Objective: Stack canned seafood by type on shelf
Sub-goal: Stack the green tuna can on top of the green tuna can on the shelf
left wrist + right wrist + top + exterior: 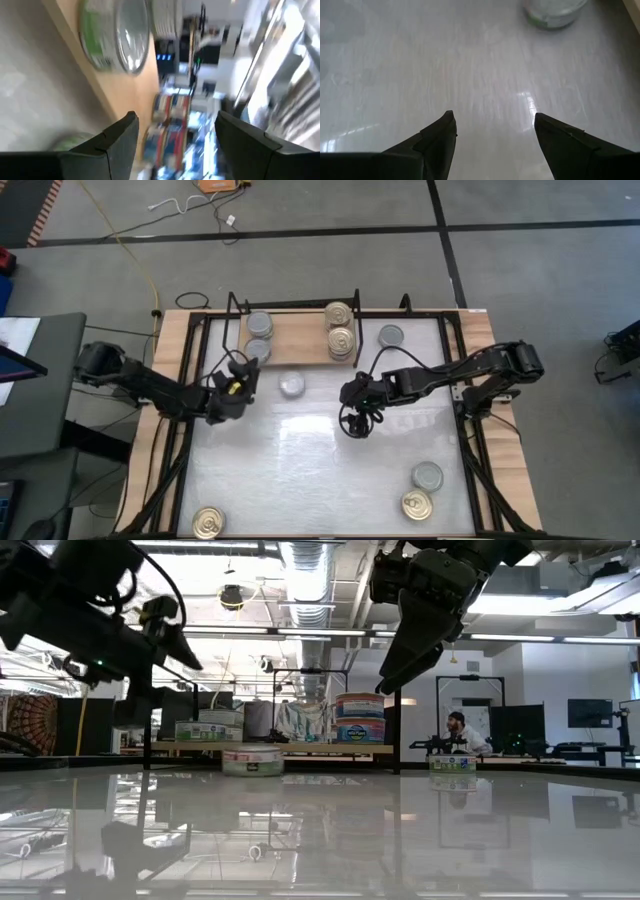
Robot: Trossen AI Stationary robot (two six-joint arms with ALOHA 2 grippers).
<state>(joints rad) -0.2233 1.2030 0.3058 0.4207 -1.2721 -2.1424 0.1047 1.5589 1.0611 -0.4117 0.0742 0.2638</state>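
High view: the shelf (300,340) at upper centre carries silver tins (259,325) left and gold tins (341,340) right; a loose silver tin (291,385) sits between the left gripper (240,372) and right gripper (352,392). More tins lie at the lower corners.

Low view: stacked tins (359,718) show coloured labels, mid-frame.

Left wrist view: spread, empty fingers (120,135) face a shelved tin (117,35).

Right wrist view: wide, empty fingers (437,137) above bare white tabletop (445,75).

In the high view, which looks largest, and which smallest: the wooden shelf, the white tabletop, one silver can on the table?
1. The white tabletop, largest by far.
2. The wooden shelf, several cans wide.
3. The silver can lying just in front of the shelf, smallest.
No two look alike in size here.
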